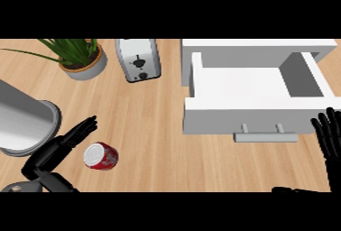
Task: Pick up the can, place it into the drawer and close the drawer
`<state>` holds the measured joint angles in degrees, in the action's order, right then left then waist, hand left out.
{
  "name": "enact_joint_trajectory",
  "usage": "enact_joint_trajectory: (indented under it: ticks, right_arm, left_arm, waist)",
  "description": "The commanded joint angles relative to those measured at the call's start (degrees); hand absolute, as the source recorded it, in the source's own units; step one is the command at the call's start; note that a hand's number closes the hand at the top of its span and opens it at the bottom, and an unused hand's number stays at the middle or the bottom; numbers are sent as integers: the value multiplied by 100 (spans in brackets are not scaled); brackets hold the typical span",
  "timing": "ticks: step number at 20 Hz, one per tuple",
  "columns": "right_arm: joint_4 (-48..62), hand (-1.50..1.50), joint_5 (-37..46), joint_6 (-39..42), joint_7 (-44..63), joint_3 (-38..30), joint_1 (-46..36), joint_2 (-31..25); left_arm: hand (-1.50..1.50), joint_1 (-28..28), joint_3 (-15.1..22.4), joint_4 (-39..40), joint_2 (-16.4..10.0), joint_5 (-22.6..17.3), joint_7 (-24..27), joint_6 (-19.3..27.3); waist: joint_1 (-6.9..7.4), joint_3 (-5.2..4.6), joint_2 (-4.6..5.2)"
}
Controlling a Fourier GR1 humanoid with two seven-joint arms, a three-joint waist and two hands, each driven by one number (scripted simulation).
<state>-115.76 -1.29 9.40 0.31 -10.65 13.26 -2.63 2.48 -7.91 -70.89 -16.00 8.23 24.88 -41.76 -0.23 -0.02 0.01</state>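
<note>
Red metal can (101,156) lies outside open white drawer (233,117).
My left hand (61,145) beside it and right hand (328,135) show straight fingers.

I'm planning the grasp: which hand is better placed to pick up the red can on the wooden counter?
Left. The left hand is open, just beside the red metal can. The right hand rests open at the view's right edge, by the open white drawer, far from the can.
</note>
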Motion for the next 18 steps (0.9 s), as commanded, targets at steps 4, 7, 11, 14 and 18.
enact_joint_trajectory:
  ticks: [4, 7, 11, 14, 18]
  right_arm:
    - [-455, -150, -315, 225, 177, -243, 386, -94]
    - [-519, -150, -9, -48, 443, 80, 54, 96]
    - [-755, -150, -80, 89, 271, 83, 437, 166]
    - [-429, -150, -332, 334, 31, -261, 342, -65]
    - [-821, -150, -451, 273, 449, -255, 382, -23]
  left_arm:
    - [-150, 89, 168, 512, -154, 192, 814, -87]
    - [-150, 552, 274, 1564, -259, 553, 1409, 214]
    - [-150, 461, 370, 1881, -330, 492, 1664, 183]
    - [-150, 797, 360, 2346, -337, 535, 1644, 385]
    - [-150, 847, 441, 2605, -463, 524, 1917, 336]
  waist:
    - [-17, 1, -5]
    - [-28, -3, 4]
    - [-35, -3, 0]
    - [-28, 0, 1]
    - [-32, -2, -1]
